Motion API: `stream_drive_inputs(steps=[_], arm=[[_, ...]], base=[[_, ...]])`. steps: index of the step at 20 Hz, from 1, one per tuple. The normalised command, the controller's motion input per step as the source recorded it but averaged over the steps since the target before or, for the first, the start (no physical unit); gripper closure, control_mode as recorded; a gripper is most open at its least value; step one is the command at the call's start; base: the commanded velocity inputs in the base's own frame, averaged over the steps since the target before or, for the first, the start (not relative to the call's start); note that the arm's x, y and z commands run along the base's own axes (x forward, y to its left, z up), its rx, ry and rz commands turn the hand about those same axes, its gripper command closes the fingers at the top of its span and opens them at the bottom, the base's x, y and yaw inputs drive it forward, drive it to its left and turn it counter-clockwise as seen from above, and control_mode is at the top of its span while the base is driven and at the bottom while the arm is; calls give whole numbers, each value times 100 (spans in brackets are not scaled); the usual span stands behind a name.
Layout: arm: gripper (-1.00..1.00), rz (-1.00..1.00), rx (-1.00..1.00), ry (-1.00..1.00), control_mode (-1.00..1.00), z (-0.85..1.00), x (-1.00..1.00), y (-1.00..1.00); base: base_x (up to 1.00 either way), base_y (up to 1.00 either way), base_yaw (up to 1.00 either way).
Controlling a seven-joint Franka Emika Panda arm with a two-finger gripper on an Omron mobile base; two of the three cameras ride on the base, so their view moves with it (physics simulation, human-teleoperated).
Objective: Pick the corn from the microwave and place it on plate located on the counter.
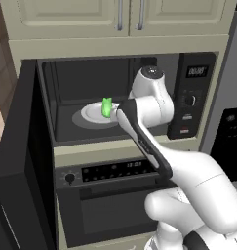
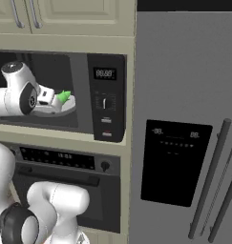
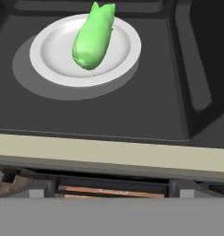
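Cream trim [image 3: 109,154] runs as a pale band across the lower half of my hand view, nearest to me, marking the front lip of the microwave [image 1: 115,97]. Beyond it lies the dark grey cavity floor, and on that floor, toward the upper left of the frame, a grey turntable disc [image 3: 26,69] carries a white-grey round plate [image 3: 53,50].

On that plate lies the corn [image 3: 92,34], inside the microwave. Its long axis runs on a slant in my hand view, from a blunt rounded end at the lower left, nearer to me, up to the leafy tips at the upper right, farther back near the plate's far rim. It is bright green, smooth and plump, widest near the rounded end, and it finishes in two short pointed leaf tips at the top of the frame. In the left base view it shows as a small upright green shape [image 1: 107,106] at the centre of the plate; in the right base view only a green tip [image 2: 64,96] peeks past my wrist.

My arm [image 1: 149,141] reaches up to the cavity mouth, with the black door [image 1: 22,161] swung open at the left of the left base view. Whether my fingers are apart or together I cannot tell.

Farther right, the control panel [image 1: 192,93] shows its display.
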Motion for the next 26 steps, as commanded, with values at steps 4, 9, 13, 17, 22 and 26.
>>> stream_drive_inputs(steps=[4,9,13,17,22,26], arm=[[-100,0,0,-8,-100,0,5,57],[-100,0,0,-13,-100,3,20,39],[-100,0,0,-7,-100,1,67,14],[-100,0,0,0,-100,0,62,0],[-100,0,0,0,-100,0,59,0],[-100,0,0,0,-100,0,51,0]], base=[[0,0,0],[0,0,0],[0,0,0],[0,0,0],[0,0,0],[0,0,0]])
